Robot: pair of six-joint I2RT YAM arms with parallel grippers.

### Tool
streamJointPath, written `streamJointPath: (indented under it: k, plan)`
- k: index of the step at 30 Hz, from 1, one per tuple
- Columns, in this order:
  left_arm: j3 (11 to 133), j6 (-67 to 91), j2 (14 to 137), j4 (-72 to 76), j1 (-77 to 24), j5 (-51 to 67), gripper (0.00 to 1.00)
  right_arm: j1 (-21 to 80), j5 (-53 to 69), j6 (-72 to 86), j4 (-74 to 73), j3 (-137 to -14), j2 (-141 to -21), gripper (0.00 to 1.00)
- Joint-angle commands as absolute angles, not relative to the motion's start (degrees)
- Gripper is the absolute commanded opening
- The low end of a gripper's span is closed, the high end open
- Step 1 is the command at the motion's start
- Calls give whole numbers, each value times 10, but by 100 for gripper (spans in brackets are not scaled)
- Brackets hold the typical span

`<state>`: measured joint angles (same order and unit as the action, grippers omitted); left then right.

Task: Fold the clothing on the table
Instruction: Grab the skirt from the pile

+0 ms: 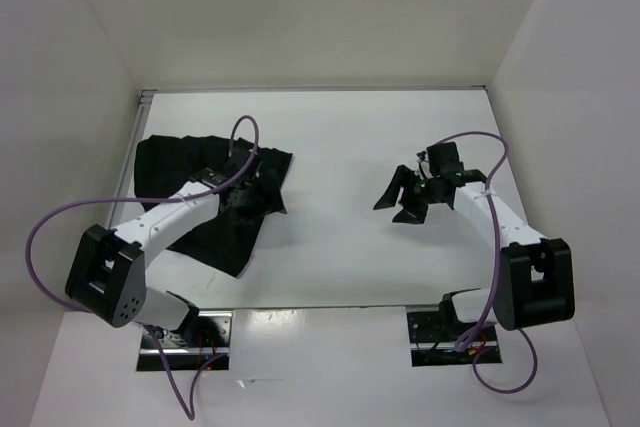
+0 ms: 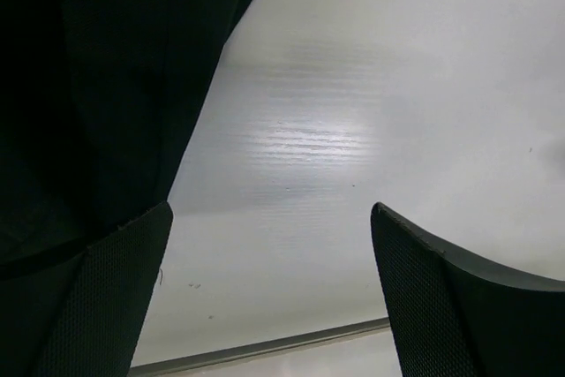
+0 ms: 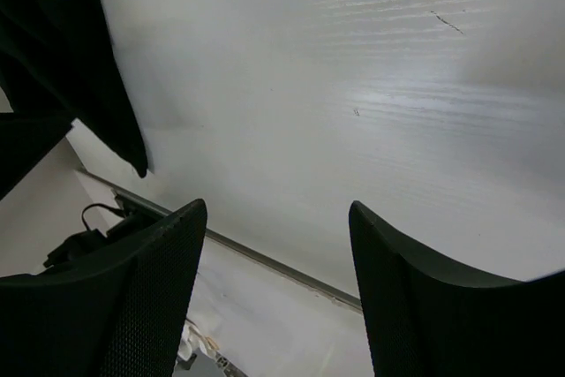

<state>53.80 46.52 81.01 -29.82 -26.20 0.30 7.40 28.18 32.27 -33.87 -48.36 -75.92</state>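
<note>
The white table (image 1: 340, 247) is the biggest thing here, glossy and bare under the right arm. The clothing (image 1: 175, 172) lies spread on it. It is under and behind the left gripper (image 1: 252, 190), and far to the side of the right gripper (image 1: 407, 197), well apart from it.

The left gripper hangs low over the near-right border of the clothing with its jaws spread wide and nothing between them. In its wrist view the black cloth (image 2: 106, 86) ends just beside it, and bare table shows in the gap. The right gripper is also spread and empty – only white surface lies below it.

I judge the garment to be light, soft and limp. It will sag and drape when lifted, and it may slide on such a smooth top. A thin edge is hard to catch flat, so the better hold is a corner or a raised crease – one corner for each gripper, so that the fold stays even.
</note>
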Motion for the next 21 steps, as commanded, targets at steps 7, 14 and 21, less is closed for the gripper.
streamJointPath:
  k: [7, 14, 21]
  plan:
    - [551, 605, 728, -400, -230, -228, 100, 69, 292, 314, -313, -487, -778, 71]
    - [496, 617, 767, -364, -183, -194, 100, 69, 292, 303, -313, -492, -778, 71]
    - [504, 612, 864, -335, -178, -180, 100, 64, 298, 303, -313, -492, -778, 71]
